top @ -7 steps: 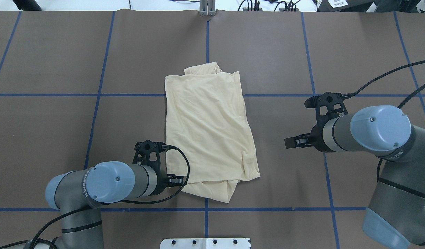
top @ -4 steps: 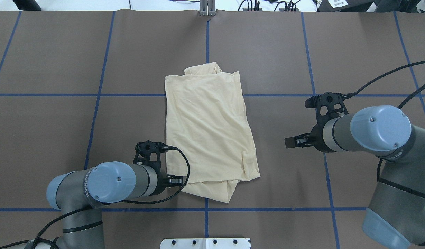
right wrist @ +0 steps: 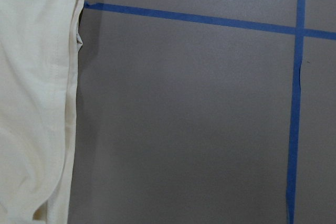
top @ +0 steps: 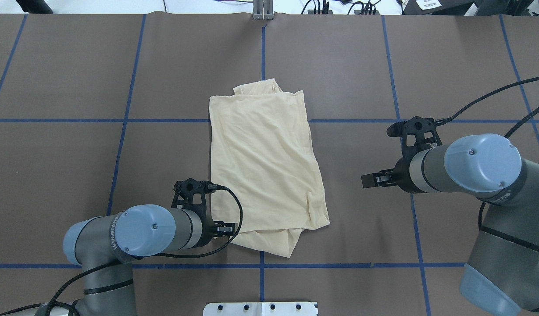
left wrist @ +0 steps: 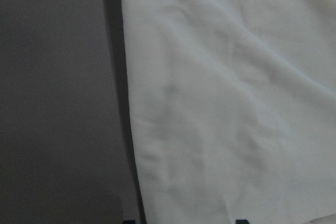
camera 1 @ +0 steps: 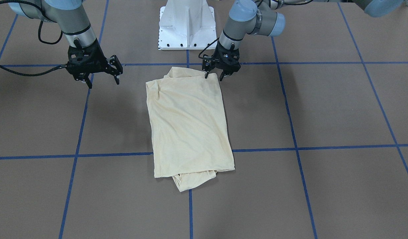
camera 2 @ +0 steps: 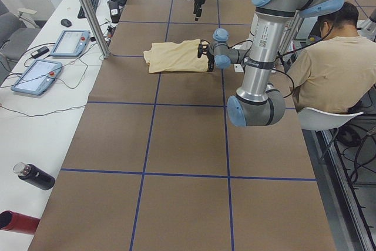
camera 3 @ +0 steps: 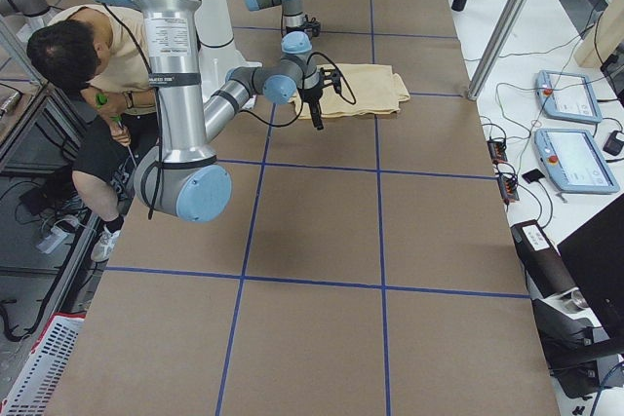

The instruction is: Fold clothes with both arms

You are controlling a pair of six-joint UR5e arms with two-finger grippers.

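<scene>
The left arm [top: 137,237] sits low at the near left corner of the shirt [top: 265,162], jaws spread. Its wrist view shows the side edge running just inside one fingertip, with cloth filling the gap. Whether they touch it is unclear. The right arm [top: 471,166] hangs off the shirt's right side, jaws spread too, over bare counter [top: 76,66]. The shirt lies mid-counter as a long folded strip. The left should probably pinch every layer, and the right take the opposite near corner, so both lift level.
</scene>
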